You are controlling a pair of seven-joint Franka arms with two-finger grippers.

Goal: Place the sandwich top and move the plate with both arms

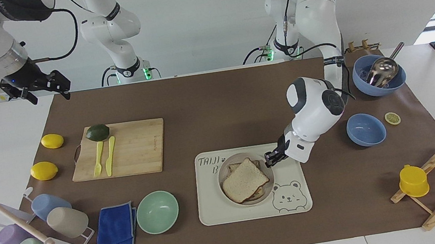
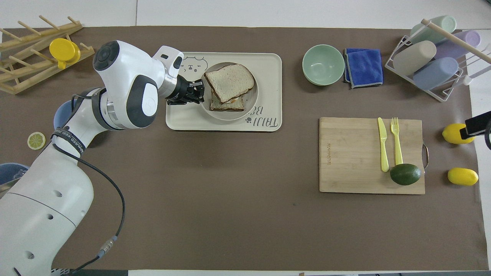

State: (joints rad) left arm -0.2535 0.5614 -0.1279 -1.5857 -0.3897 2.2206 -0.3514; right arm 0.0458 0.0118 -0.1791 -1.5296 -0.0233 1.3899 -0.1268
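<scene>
Right hand (image 1: 43, 87) waits with fingers spread over the counter's corner at the right arm's end, well apart from everything. Left hand (image 1: 270, 158) sits at the plate (image 1: 221, 175) rim on the left arm's side; can't tell if it's pinching the rim or letting go. Plate's on the bear tray (image 1: 297, 206), bread top (image 1: 245, 179) already lying skewed on the sandwich. Left arm's way closer, so I'd guess the right stays away while the left lets go and leaves.
</scene>
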